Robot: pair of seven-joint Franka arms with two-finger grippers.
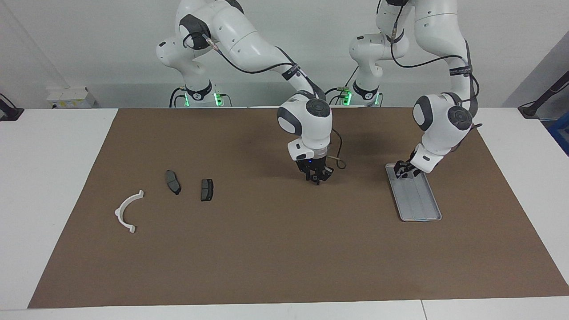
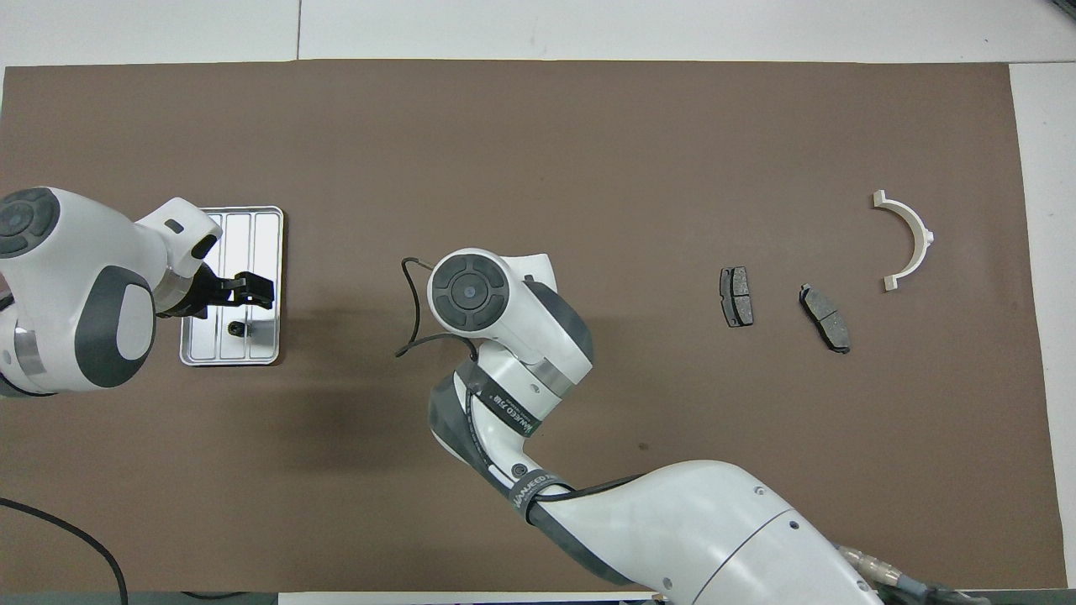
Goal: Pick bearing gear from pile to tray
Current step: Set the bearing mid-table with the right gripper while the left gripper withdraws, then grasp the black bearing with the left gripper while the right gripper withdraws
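The silver tray (image 1: 426, 209) (image 2: 267, 220) lies toward the left arm's end of the table. Nothing lies in it. My left gripper (image 1: 403, 171) (image 2: 255, 291) hangs low over the end of the tray nearer the robots, open and empty. My right gripper (image 1: 317, 177) hangs just above the mat at the table's middle; its own wrist hides it in the overhead view. The pile lies toward the right arm's end: a white half-ring bracket (image 1: 126, 211) (image 2: 908, 239) and two dark brake pads (image 1: 173, 182) (image 1: 206, 190) (image 2: 736, 297) (image 2: 825, 306).
A brown mat (image 1: 275, 258) (image 2: 538, 134) covers most of the white table. A loose cable (image 1: 340, 162) (image 2: 409, 307) loops off the right wrist. A white box (image 1: 71, 97) sits at the table's corner near the right arm's base.
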